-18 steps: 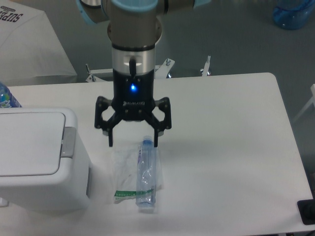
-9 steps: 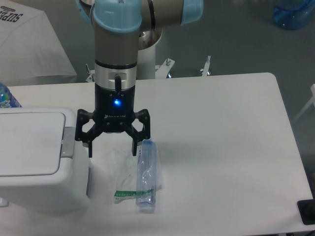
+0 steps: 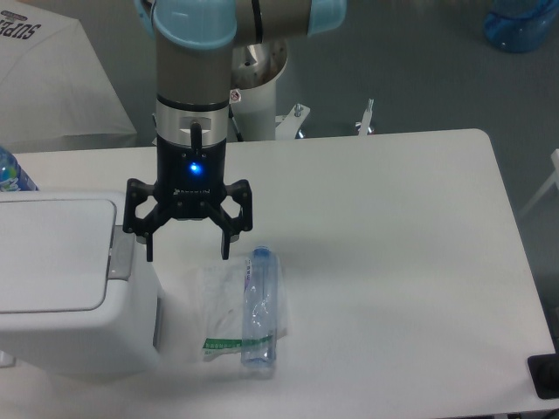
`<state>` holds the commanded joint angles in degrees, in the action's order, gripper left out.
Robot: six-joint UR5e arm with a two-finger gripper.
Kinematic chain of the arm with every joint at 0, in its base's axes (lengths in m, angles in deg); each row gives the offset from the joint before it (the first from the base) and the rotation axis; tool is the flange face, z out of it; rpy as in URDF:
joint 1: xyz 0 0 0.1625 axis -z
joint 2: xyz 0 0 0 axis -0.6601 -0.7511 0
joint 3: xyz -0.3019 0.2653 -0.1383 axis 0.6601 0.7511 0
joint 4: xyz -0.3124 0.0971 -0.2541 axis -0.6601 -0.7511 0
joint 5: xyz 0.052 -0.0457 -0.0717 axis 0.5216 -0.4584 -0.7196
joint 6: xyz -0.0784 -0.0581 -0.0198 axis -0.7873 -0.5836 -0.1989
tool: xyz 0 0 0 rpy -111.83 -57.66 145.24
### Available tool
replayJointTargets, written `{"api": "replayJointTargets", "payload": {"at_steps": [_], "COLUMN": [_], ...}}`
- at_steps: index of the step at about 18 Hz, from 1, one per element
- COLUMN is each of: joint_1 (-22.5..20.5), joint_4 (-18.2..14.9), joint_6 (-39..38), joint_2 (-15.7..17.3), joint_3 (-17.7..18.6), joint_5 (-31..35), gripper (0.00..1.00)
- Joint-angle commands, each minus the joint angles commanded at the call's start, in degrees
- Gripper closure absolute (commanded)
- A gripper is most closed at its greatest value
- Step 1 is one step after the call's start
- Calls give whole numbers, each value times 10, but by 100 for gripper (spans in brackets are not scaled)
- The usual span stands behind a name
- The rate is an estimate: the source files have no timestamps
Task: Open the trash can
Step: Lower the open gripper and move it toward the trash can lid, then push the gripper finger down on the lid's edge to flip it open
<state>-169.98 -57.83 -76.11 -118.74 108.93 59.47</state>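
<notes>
The trash can is a large boxy white bin at the left edge of the table, with a flat white lid that lies closed and a grey push-button strip along its right side. My gripper hangs open just right of that strip, its left fingertip close to the bin's right edge and its right fingertip over the table. Nothing is held between the fingers.
A clear plastic bottle lies on the white table below and right of the gripper, beside a crumpled clear wrapper. Another bottle's blue cap end shows at the far left behind the bin.
The arm has moved left across the table, from above the lying bottle to beside the bin's grey strip. The gripper has stayed open and the lid has not moved.
</notes>
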Motion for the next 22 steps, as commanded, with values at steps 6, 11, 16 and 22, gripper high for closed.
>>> {"api": "replayJointTargets", "payload": {"at_steps": [6, 11, 16, 22], "joint_1": [7, 11, 14, 24], "joint_4": [0, 1, 1, 1], "joint_6": [1, 3, 2, 1], "joint_2": [-3, -6, -7, -12], "joint_3": [0, 0, 0, 1], "joint_5": [1, 1, 1, 2], "gripper": [0, 0, 0, 0]}}
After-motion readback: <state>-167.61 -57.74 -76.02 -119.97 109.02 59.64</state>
